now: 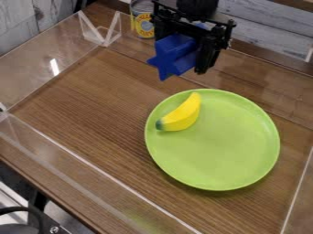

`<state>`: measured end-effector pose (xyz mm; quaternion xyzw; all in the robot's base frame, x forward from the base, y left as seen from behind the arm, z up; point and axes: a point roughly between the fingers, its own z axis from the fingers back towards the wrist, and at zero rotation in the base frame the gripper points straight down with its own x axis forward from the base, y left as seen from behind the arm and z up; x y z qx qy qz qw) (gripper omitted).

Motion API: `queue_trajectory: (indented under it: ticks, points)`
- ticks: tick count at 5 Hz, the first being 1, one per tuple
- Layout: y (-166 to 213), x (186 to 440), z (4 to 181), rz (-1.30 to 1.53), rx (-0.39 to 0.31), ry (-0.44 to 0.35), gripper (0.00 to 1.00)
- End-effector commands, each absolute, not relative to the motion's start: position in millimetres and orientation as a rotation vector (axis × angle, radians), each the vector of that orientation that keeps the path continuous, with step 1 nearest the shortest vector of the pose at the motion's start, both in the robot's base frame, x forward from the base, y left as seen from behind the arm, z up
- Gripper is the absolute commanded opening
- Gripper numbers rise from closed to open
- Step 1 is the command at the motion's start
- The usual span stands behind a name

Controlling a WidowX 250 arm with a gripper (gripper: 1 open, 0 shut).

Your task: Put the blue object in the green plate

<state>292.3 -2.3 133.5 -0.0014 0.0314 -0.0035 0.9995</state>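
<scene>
Near edge: you see a clear wall (73,164) running along the counter's near-left edge; a dark fixture sits below it at the bottom-left corner, too cropped to identify.
Counter: wood-grain counter (86,101), bare at its left side.
Green plate: one green plate (232,151), resting toward the near-right corner.
Banana: one yellow toy banana (182,112), lying inside the plate on its far-left part.
Blue object: one blue object (173,55), raised off the counter toward the far edge, beyond the plate's far-left rim, apart from it.
Gripper: one gripper (193,47), black, pointing down, fingers closed against the blue object and carrying it.
Far edge: a clear angled stand (101,30) near the far-left corner; a yellow-and-blue item behind the arm, partly hidden.
Progress: pickup appears done; you have transport over the plate, lowering and release left.
Placement note: aim for the plate's bare right portion, clear of the banana.
</scene>
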Motion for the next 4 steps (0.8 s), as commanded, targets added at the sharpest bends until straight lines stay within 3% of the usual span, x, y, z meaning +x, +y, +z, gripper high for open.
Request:
queue_trajectory:
  ticks: [1,3,4]
  points:
    - [-27,277,133.7,-0.007,-0.019,0.054,0.00]
    - [-66,252,136.3,-0.001,-0.048,0.031,0.00]
    - [-77,249,128.4,0.006,-0.051,0.021,0.00]
